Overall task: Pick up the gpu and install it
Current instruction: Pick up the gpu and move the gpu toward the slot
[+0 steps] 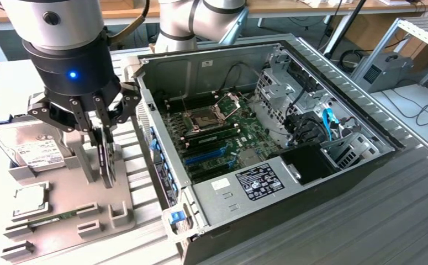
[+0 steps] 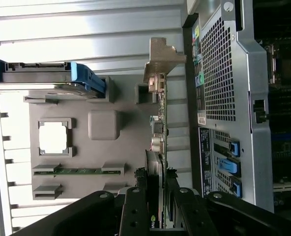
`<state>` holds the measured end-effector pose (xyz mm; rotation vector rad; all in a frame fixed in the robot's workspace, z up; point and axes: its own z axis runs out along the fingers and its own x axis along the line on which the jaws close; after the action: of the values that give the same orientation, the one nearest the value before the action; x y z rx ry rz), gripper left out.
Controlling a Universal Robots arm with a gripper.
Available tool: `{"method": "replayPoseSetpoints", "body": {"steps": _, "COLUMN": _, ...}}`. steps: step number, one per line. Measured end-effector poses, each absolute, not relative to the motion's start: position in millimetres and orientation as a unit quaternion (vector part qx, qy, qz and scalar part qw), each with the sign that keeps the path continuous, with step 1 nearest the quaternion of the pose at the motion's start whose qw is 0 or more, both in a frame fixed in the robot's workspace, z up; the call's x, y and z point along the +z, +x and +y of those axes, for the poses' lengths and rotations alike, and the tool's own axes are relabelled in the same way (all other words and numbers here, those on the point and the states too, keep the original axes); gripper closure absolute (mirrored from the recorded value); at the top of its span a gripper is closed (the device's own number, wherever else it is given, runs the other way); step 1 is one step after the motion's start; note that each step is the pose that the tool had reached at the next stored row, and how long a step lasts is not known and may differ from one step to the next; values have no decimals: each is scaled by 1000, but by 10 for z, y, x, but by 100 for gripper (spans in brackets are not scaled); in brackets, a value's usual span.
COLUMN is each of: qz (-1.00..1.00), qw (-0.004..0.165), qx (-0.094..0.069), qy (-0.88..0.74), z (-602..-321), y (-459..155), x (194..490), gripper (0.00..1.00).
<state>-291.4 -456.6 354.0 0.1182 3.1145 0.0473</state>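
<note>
Bright even light, glare on table (image 2: 86,24), dim inside case (image 2: 224,73)

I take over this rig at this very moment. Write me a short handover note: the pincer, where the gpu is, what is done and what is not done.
The pincer is closed on the gpu, with fingers on both flat sides.
The gpu hangs on edge above the grey holder, beside the open computer case.
Done: the gpu is grasped.
Left: it is not in the case; the blue slots on the board are free.
The hard drive and the memory stick lie in the holder.
</note>
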Motion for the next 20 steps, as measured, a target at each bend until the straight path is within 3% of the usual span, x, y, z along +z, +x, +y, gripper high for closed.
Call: {"method": "replayPoseSetpoints", "body": {"steps": 20, "qz": 999, "qw": 12, "qx": 16, "qy": 38, "z": -4566, "y": -2914, "x": 3694, "gripper": 74}}
